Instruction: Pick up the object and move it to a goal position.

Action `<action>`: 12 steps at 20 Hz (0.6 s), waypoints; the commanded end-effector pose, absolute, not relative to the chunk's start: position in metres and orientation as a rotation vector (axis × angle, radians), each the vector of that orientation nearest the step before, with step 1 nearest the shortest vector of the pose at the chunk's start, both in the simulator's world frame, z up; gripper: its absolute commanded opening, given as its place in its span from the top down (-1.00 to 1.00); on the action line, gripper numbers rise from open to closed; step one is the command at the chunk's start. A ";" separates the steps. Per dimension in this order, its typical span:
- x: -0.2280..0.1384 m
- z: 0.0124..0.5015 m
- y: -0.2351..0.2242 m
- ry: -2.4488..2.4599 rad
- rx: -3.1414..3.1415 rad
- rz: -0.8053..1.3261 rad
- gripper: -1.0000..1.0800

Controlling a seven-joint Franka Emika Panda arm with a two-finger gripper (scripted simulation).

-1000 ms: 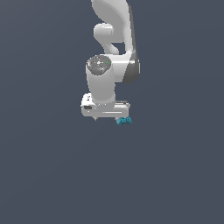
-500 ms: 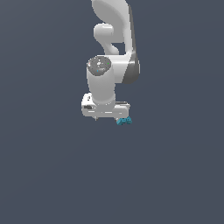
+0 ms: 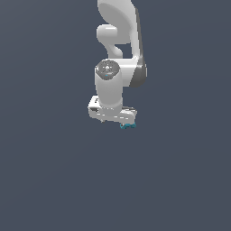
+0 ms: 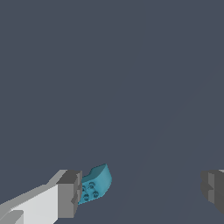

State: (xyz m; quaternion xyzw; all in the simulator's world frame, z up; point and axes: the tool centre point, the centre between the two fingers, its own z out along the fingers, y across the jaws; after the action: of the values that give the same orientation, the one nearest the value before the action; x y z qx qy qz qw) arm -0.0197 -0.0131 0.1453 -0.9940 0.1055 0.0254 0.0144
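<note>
Resting against one finger's (image 4: pixel 70 194) inner face, the object (image 4: pixel 95 184) sits between wide-apart jaws.

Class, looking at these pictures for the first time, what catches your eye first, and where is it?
The white robot arm stands out against the plain dark grey ground, reaching down from the top of the exterior view. In the wrist view its claw is wide open, with a tiny teal-blue object right beside one finger.

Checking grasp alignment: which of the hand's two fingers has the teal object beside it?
The finger at the exterior view's right end of the hand: the teal object sits close by its pad; the other finger stands far off.
</note>
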 end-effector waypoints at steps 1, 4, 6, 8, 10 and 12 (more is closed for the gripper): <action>-0.022 0.142 -0.008 0.403 -3.087 0.078 -0.92; -0.025 0.137 -0.001 0.508 -3.073 0.077 -0.92; -0.028 0.133 0.003 0.581 -3.062 0.076 -0.92; -0.030 0.130 0.008 0.654 -3.048 0.074 -0.92; -0.033 0.127 0.012 0.727 -3.033 0.073 -0.92; -0.036 0.123 0.016 0.799 -3.017 0.071 -0.92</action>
State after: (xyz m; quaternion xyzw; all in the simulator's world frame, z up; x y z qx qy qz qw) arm -0.0335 0.0132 0.1259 -0.9710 0.2378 0.0232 0.0106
